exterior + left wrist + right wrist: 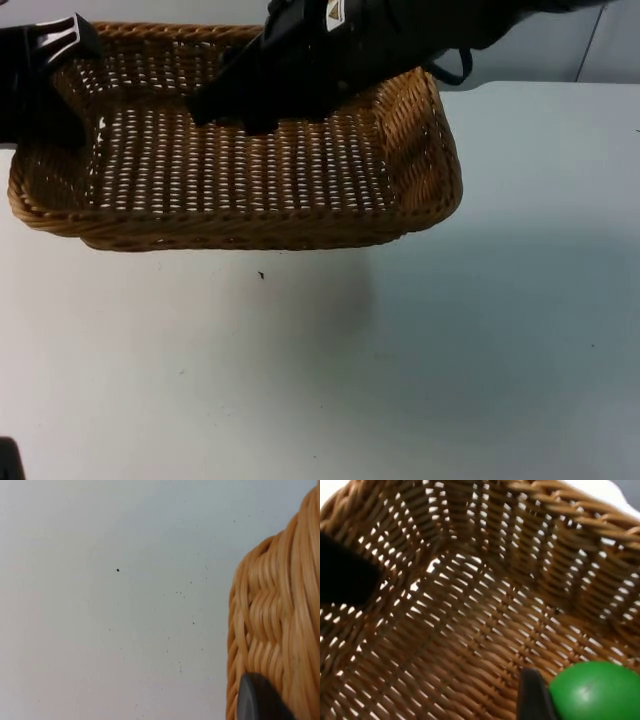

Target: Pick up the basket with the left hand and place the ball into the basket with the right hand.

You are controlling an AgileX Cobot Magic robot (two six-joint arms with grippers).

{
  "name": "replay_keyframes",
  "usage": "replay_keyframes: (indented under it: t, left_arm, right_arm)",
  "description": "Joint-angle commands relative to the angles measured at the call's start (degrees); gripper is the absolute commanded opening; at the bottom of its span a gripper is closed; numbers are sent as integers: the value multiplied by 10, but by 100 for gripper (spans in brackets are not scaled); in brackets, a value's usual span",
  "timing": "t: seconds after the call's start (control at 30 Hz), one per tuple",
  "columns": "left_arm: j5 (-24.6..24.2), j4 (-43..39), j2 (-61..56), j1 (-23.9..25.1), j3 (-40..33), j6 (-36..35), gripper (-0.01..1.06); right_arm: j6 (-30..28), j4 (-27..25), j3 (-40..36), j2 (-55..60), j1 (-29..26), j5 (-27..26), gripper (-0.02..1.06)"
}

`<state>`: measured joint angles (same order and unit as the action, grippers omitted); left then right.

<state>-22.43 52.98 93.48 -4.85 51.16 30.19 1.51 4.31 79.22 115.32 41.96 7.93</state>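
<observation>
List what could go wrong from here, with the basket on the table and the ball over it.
1. The left gripper holds the wicker basket by one end of its rim, as it rests on the table; the far end could slip.
2. The right gripper holds the green ball above the basket floor; dropped from there, it may bounce or roll towards a wall.
3. A knock from the right gripper could jolt the basket.
</observation>
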Motion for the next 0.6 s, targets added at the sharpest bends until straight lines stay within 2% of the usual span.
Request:
replay_keyframes:
  t: [0.0,0.5,0.57]
  left_arm:
    - [3,11,-8,1,0,-2,0]
    - [2,10,-8,1,0,-2,0]
    - [2,10,-8,1,0,-2,0]
  right_arm:
    - [-4,0,10,6,5,-7,0]
    - [-4,0,10,14,5,-13,0]
    - [-4,0,10,14,5,-14,2]
